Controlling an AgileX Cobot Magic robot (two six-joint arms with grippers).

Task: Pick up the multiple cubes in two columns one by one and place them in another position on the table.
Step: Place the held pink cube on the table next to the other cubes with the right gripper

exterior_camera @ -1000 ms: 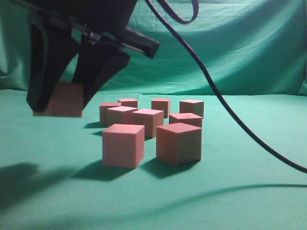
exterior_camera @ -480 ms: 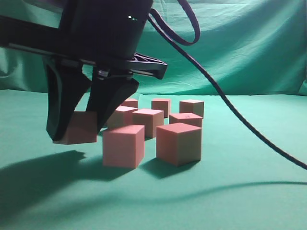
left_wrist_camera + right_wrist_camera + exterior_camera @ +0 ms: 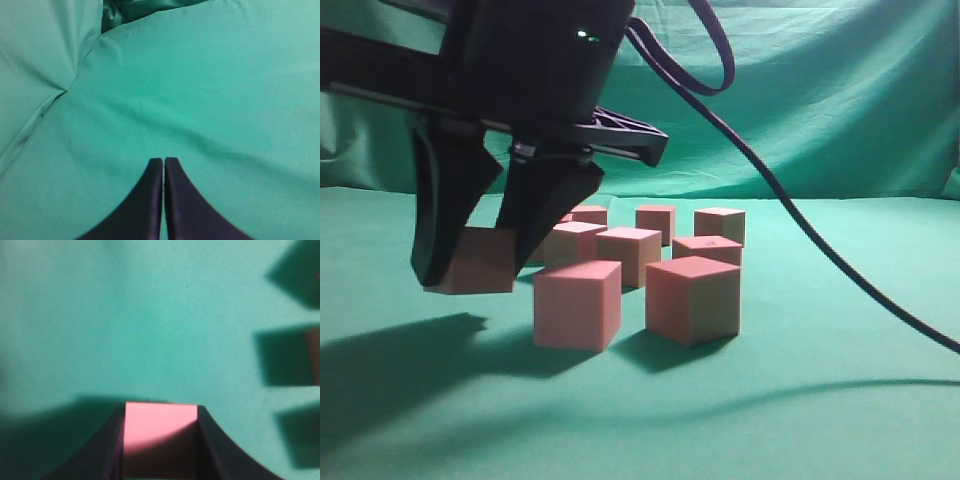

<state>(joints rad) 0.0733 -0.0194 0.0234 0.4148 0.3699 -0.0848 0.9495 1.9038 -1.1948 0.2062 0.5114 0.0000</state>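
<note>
A: In the exterior view, what does the right gripper (image 3: 480,250) have?

B: Its two black fingers are clamped on one small matte reddish-pink cube (image 3: 477,262), lifted clear of the wide table covered in wrinkled teal-green cloth (image 3: 800,420), above its own shadow, toward the table's left edge.

A: And the others?

B: Nine matching pink-tan cubes stand near the table's middle in two rough columns running back toward the draped green backdrop (image 3: 840,90). The nearest two (image 3: 577,303) (image 3: 692,298) sit side by side, apart. A black cable (image 3: 790,215) loops down across the right.

A: The left wrist view?

B: The left gripper (image 3: 163,162) has its dark fingertips pressed together with nothing between them, over bare green cloth.

A: Right wrist view?

B: The pink cube (image 3: 160,437) fills the gap between the two dark fingers, touching both. Cube shadows fall along the right edge.
</note>
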